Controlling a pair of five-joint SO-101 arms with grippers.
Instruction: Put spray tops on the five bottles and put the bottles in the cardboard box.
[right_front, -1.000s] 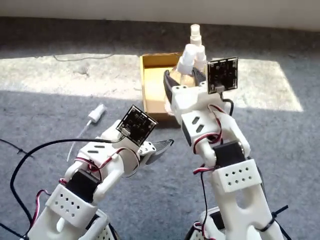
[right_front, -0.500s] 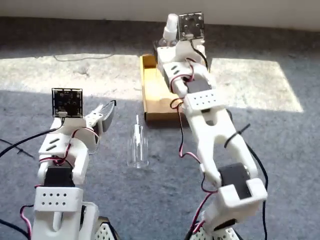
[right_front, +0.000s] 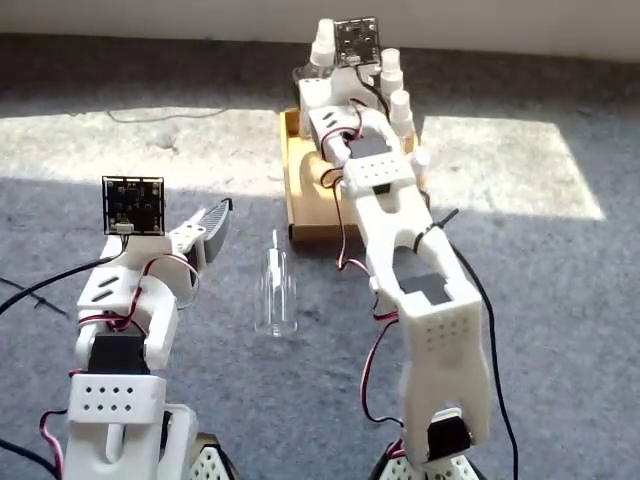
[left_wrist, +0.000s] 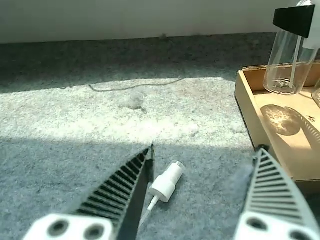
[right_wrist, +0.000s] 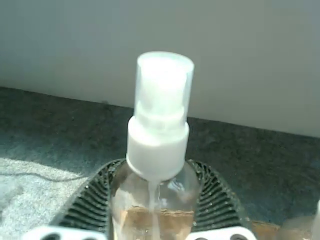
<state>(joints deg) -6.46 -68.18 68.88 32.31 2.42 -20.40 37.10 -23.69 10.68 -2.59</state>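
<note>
The left gripper (left_wrist: 205, 150) is hovering low over the grey carpet (right_front: 560, 300) with its jaws spread wide apart. A loose spray top (left_wrist: 166, 182) is lying on its side between them, touching neither, with open carpet all around it. The left arm is sitting folded back and well clear of the cardboard box (right_front: 297, 190). Between the two arms an uncapped clear bottle (right_front: 275, 298) is resting alone on the carpet near the box's front wall; it appears to be lying down, neck pointing away. The right arm is stretching fully out over the box. The right gripper (right_wrist: 155, 210) is holding its jaws clamped on a capped bottle (right_wrist: 159, 145) at the far edge. Three more capped bottles (right_front: 402, 105) are standing along the box's right side. A sunlit band (right_front: 130, 150) is crossing the carpet below a pale wall (right_front: 500, 20).
</note>
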